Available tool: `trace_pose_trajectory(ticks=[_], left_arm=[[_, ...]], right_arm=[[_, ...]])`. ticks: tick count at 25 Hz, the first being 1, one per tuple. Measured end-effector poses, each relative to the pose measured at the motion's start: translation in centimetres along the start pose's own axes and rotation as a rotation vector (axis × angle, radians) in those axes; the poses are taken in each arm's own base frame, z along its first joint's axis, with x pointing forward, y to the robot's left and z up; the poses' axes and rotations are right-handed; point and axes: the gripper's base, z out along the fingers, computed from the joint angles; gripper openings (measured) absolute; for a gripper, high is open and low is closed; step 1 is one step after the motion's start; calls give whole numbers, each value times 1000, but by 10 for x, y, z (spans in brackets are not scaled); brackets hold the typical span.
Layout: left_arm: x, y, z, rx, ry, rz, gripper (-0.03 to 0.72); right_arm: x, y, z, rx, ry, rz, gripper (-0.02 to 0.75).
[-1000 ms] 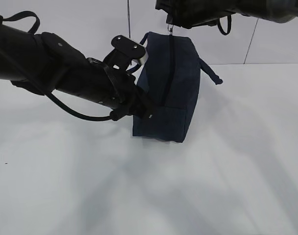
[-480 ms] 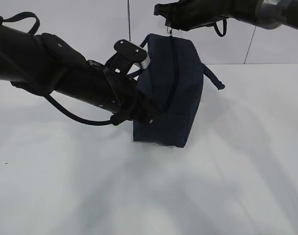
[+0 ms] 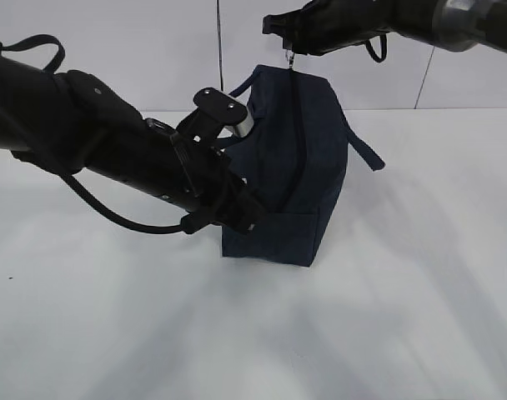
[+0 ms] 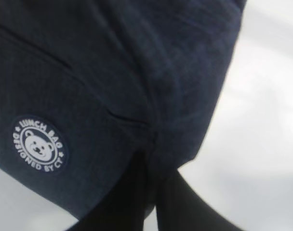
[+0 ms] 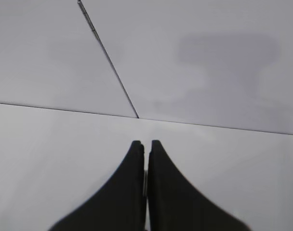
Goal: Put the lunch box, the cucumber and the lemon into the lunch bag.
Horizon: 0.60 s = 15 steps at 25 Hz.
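Observation:
The dark navy lunch bag [image 3: 308, 167] stands on end at the middle of the white table, its zipper line facing me. My left gripper [image 3: 245, 212] is shut on a fold of fabric at the bag's lower left side. In the left wrist view its fingers [image 4: 137, 192] pinch the bag [image 4: 113, 72] next to a round bear logo [image 4: 39, 144]. My right gripper [image 3: 287, 37] is above the bag, shut on the metal zipper pull [image 3: 292, 58]; in the right wrist view [image 5: 146, 144] the jaws stand nearly together. The lunch box, cucumber and lemon are out of view.
A loop handle [image 3: 366, 150] hangs off the bag's right side. The left arm [image 3: 87, 142] with its cable crosses the left of the table [image 3: 362, 333]. A white wall [image 3: 153, 50] stands behind.
The left gripper has dropped a little and the bag's lower end has sunk with it, so the bag stands more upright. The right gripper keeps its hold at the top.

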Motion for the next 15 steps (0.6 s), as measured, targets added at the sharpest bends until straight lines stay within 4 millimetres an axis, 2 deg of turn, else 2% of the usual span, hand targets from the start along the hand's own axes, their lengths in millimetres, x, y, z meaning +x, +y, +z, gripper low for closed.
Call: trace_pose_trajectory(ticks=[5,8,15], left_arm=[[-4,-5,-8,33,-6,-13,7],[-8,-8,-16,39,-20,-23,48],[-18,-15,-38,71,-49,-36,281]], right_arm=[[1,0,1,1,4,-35,0],[1,0,1,2,4,-45,0],[0,-1,0,3,0,-63,0]])
